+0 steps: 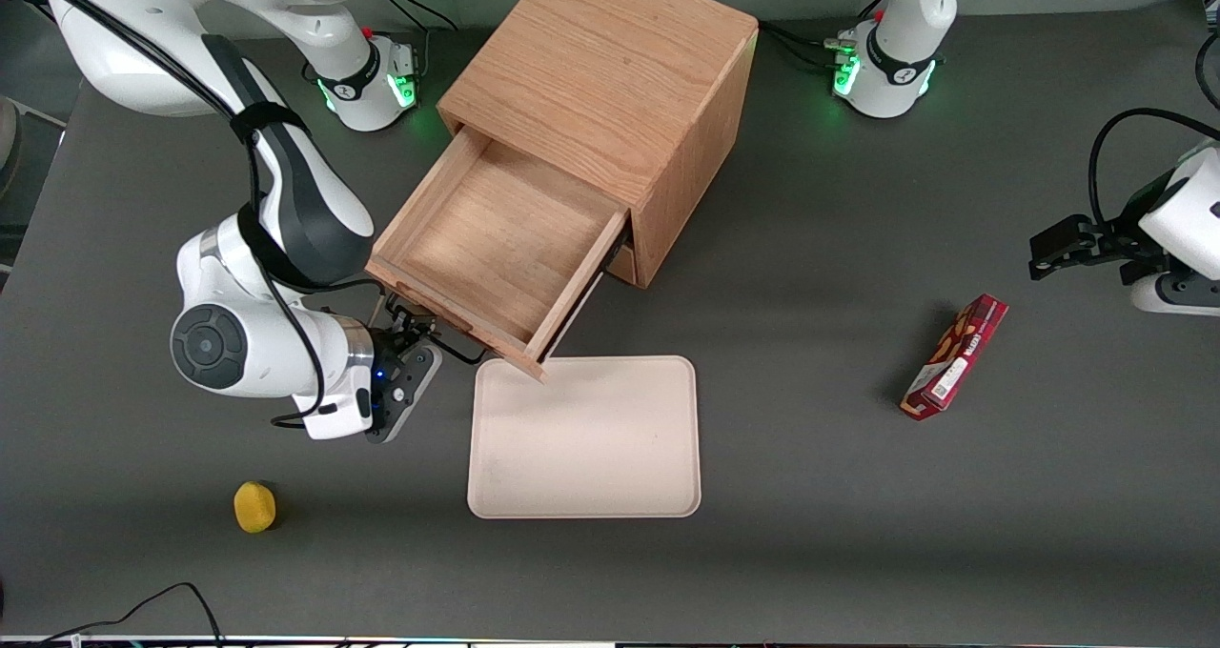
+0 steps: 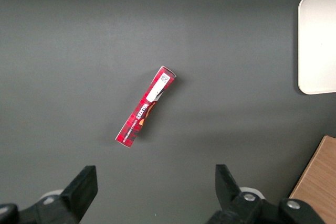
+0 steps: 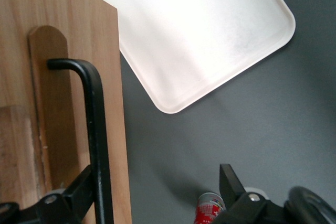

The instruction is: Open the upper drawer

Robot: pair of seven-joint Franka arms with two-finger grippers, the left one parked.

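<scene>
Now upper drawer [image 1: 496, 248] is pulled well out, wooden interior exposed. Gripper [image 1: 412, 329] sits at its black handle [image 3: 97, 140], fingers spread, handle between them.

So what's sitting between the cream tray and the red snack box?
Nothing: bare dark table lies between the tray and the snack box, as front and left wrist views show. The hand is at the upper drawer.

Red snack box [image 2: 145, 107] lies near pale tray [image 2: 318, 45].
</scene>
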